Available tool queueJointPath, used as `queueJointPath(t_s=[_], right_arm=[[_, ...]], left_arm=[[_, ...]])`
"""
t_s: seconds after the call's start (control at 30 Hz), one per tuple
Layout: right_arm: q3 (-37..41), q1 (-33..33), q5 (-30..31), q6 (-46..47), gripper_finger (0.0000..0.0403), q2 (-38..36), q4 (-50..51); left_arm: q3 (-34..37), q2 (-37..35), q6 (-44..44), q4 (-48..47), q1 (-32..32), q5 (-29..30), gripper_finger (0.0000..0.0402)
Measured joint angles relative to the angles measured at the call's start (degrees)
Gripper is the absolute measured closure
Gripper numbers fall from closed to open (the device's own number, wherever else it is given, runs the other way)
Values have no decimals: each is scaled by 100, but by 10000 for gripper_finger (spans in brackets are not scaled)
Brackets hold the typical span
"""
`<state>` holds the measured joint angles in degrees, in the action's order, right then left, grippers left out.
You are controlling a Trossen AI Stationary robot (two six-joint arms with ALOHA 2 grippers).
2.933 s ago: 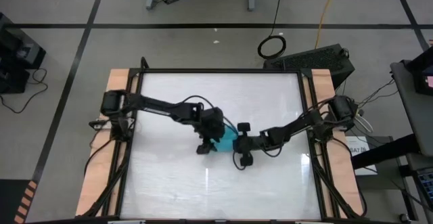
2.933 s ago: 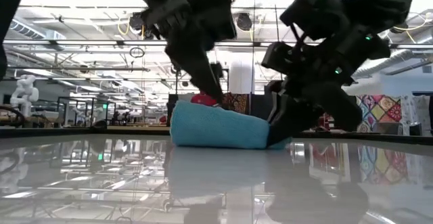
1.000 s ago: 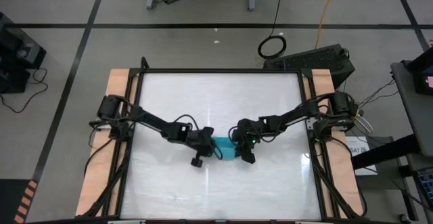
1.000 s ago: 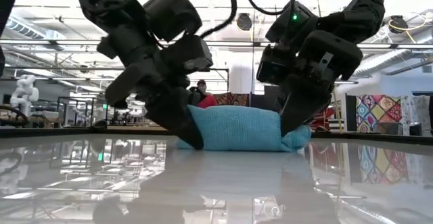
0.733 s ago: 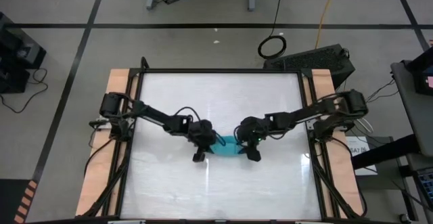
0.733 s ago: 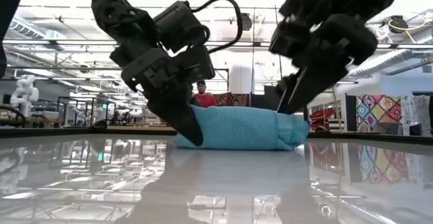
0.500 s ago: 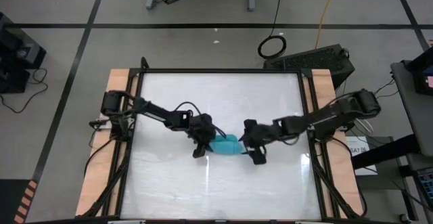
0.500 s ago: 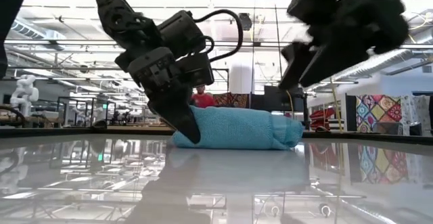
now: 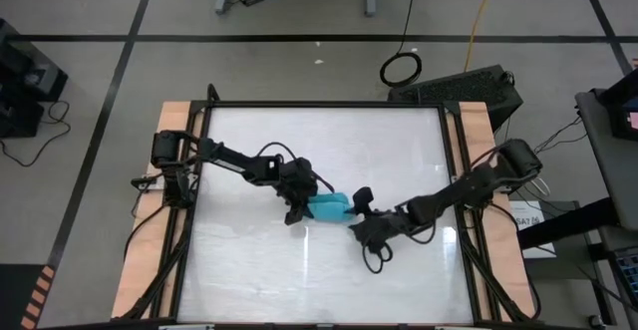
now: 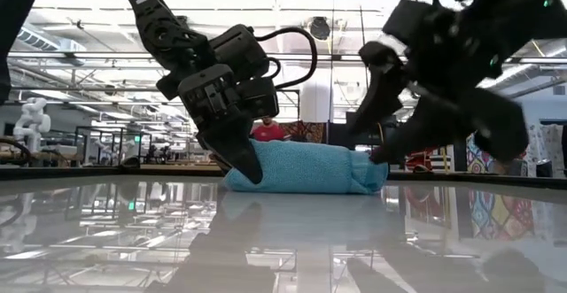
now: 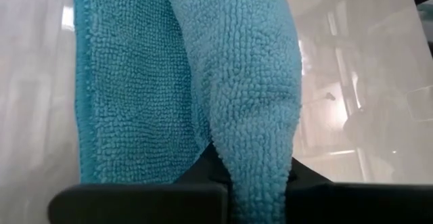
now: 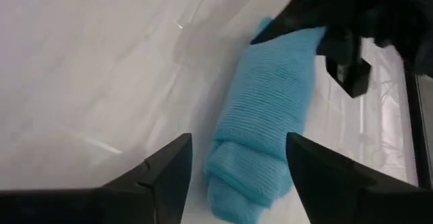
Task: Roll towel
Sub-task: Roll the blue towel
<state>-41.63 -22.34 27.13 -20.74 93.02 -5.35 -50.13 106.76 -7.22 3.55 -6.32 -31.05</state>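
The turquoise towel (image 9: 330, 207) lies rolled up into a short bundle near the table's middle (image 10: 306, 169), resting on its underside. My left gripper (image 9: 298, 208) is shut on the roll's left end (image 10: 245, 165); the towel fills the left wrist view (image 11: 203, 82). My right gripper (image 9: 356, 226) is open, just off the roll's right end and toward the near edge, raised above the table (image 10: 383, 147). In the right wrist view its fingers (image 12: 237, 183) stand apart, with the towel (image 12: 270, 116) ahead of them. My left gripper pinches a thick fold of the towel at the roll's left end (image 11: 260, 163) between its two fingers. The fingers slant down from the table's left side (image 10: 239, 156). The roll lies on the table, not lifted.
The glossy white table top (image 9: 319, 141) has free room on all sides of the towel. Wooden side rails (image 9: 169, 121) run along the left and right edges. Beyond the far edge a person in red (image 10: 264, 130) shows in the room.
My right gripper has opened, let go of the towel's right end and risen. My left gripper has closed on the left end, and the roll lies about where it was.
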Motion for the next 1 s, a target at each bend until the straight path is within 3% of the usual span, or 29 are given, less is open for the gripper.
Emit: queueJointPath(t_s=[0.23,0.53,0.63,0.83,1.0], right_arm=[[-7,220,469,-233,195,663,-360],[-13,763,130,672,229,900,-479],[-16,958,-265,1072,250,897,-462],[-20,1311,-1133,1612,321,889,-389],[-23,1566,-1826,1924,381,889,-395]], left_arm=[[2,0,-4,-20,-42,-244,377],[2,0,46,-10,-40,-285,367],[2,0,69,0,-38,-284,326],[2,-235,172,-93,-31,-214,205],[-72,-818,707,-1034,89,809,165]])
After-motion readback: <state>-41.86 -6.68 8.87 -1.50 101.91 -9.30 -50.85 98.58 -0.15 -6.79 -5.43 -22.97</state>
